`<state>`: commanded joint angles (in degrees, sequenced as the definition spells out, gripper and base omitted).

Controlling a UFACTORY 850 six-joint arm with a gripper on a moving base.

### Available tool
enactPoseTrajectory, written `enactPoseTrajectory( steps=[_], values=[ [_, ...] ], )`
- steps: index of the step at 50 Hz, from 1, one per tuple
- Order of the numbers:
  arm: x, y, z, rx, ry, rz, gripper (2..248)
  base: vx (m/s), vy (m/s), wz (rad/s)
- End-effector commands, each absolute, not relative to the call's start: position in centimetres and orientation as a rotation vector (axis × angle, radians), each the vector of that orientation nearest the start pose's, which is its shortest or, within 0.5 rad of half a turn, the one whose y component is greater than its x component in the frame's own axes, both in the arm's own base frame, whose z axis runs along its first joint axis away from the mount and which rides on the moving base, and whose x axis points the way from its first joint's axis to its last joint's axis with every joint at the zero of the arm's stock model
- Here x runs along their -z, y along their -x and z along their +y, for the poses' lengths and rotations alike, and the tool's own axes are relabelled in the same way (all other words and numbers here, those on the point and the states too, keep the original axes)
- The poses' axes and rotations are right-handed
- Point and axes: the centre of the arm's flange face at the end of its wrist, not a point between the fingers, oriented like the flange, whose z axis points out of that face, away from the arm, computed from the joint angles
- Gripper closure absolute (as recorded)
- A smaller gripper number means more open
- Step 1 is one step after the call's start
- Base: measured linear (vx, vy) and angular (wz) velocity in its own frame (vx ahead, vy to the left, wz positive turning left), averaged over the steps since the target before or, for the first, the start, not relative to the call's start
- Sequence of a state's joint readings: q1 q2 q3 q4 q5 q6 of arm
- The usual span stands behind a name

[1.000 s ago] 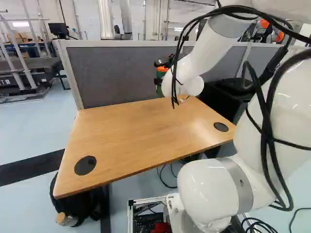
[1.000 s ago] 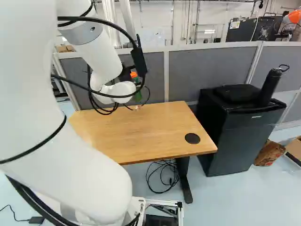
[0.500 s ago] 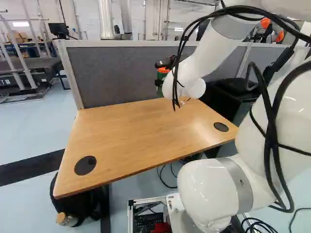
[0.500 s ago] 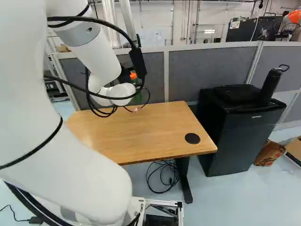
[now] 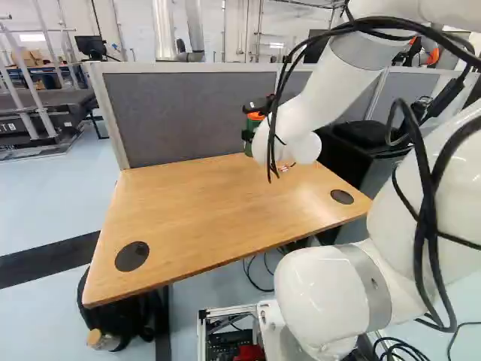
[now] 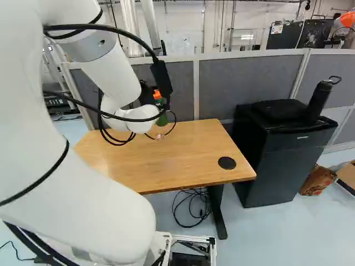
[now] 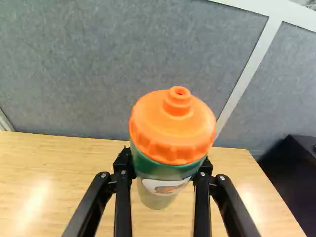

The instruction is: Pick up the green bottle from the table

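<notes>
A long grey fabric partition with pale rails [image 6: 244, 83] runs across the upper part of both base views; just before it, from the middle to the lower left of the left base view, stands the light-brown wooden table [image 5: 188, 210]; the glossy white arm [image 5: 323, 90] fills the right side of that view and reaches over the table's far end; a black boxy fridge [image 6: 277, 160] stands at the right of the right base view, beside the table, with a black flask [image 6: 319, 102] on its top; the black two-fingered hand [image 5: 252, 136], at the upper middle of the left base view, pinches the green bottle with an orange plastic cap [image 7: 170, 131] from both sides; the bottle is roughly upright, over the table's far part; two round black cable covers [image 5: 132, 256] [image 5: 342, 196] sit in the tabletop.
</notes>
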<state>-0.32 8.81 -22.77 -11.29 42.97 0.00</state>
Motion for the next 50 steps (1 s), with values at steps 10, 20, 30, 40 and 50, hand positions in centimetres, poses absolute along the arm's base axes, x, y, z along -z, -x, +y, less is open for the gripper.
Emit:
enactPoseTrajectory(
  steps=[10, 20, 30, 40, 50],
  values=[
    [-42.7, -35.9, 0.8, 1.872, 2.489, -0.245, 239, 0.0, 0.0, 0.0],
    [-41.0, -33.6, 0.6, 1.858, 2.506, -0.178, 239, 0.0, 0.0, 0.0],
    [-39.6, -31.6, 0.5, 1.847, 2.521, -0.121, 239, 0.0, 0.0, 0.0],
    [-38.5, -29.9, 0.3, 1.838, 2.534, -0.076, 239, 0.0, 0.0, 0.0],
    [-37.6, -28.6, 0.2, 1.832, 2.545, -0.041, 239, 0.0, 0.0, 0.0]
  ],
)
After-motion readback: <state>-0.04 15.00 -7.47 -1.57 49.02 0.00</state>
